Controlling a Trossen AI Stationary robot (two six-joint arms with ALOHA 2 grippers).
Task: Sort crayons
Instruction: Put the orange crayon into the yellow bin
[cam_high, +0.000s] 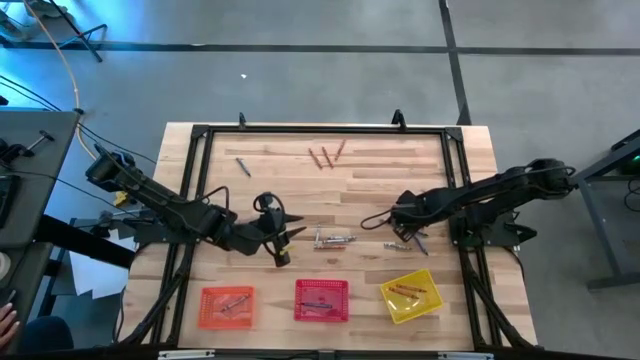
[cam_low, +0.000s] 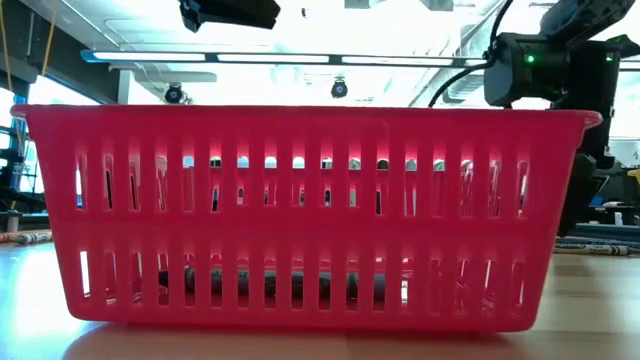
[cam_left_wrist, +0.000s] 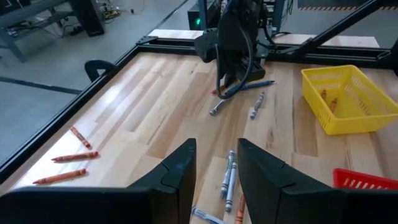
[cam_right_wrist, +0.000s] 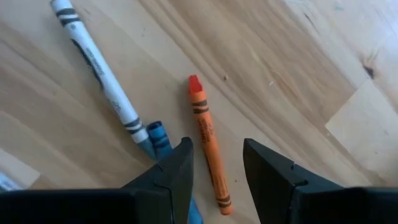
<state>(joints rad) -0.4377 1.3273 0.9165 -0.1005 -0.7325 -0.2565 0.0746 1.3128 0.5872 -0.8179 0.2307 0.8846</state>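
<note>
A pale, striped-grain wooden table (cam_high: 380, 190) carries three slotted plastic baskets — orange (cam_high: 227, 306), red (cam_high: 321, 300) and yellow (cam_high: 409, 295). Reddish-orange wax crayons (cam_high: 326, 155) lie on it; one orange crayon (cam_right_wrist: 208, 144) has dark bands — beside a white-grey crayon (cam_right_wrist: 96, 68) and a blue crayon (cam_right_wrist: 158, 138).

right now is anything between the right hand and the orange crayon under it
Nothing visible. The right hand is open straight over the orange crayon, which lies flat on bare wood between its fingers. A grey crayon and a blue crayon lie just beside it, not across it.
</note>
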